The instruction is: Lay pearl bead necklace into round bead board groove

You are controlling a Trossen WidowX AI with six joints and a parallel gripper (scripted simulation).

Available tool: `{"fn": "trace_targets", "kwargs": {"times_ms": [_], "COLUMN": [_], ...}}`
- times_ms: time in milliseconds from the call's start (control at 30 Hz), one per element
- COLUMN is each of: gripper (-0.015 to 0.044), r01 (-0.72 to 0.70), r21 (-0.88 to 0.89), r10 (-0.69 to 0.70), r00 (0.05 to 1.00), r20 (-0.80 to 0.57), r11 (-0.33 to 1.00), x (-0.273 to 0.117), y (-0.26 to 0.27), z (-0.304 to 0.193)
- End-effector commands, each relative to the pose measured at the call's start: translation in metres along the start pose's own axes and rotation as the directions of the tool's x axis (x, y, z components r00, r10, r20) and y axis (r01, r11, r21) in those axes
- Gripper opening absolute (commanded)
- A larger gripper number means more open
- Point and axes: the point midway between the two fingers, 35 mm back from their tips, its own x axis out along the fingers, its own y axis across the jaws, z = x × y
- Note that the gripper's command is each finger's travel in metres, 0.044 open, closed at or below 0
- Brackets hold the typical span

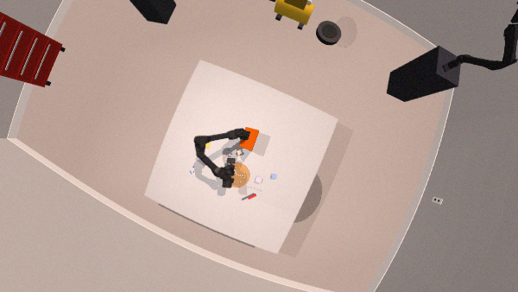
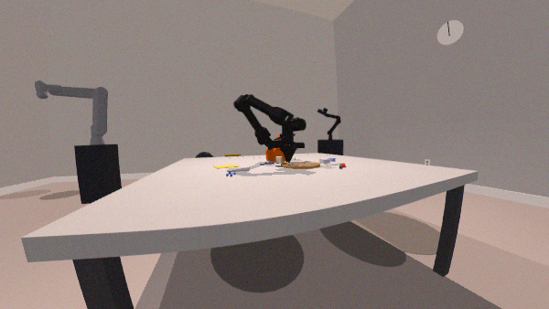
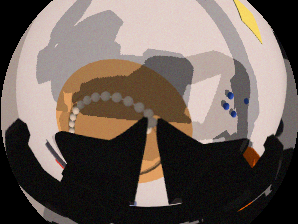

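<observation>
Pearl bead necklace (image 1: 240,175) (image 3: 105,96) between fingertips; rest arched beyond

The pearl bead necklace (image 1: 240,175) (image 3: 105,95) curves across the round tan bead board (image 1: 242,172) (image 2: 311,165) (image 3: 95,73).
</observation>
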Motion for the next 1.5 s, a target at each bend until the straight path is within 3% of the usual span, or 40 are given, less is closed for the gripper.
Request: {"fn": "trace_targets", "kwargs": {"times_ms": [0, 900, 1467], "gripper": [0.0, 0.0, 0.044], "r01": [0.013, 0.013, 0.009], "r21": [-0.006, -0.006, -0.005], "r10": [-0.013, -0.013, -0.009], "r00": [1.0, 1.0, 1.0], "r20": [-0.005, -0.005, 0.001], "r11": [1.0, 1.0, 1.0], "x": [0.0036, 0.0036, -0.0011], "y": [-0.0035, -0.0035, -0.0023], "z": [-0.0011, -0.0011, -0.0002]}}
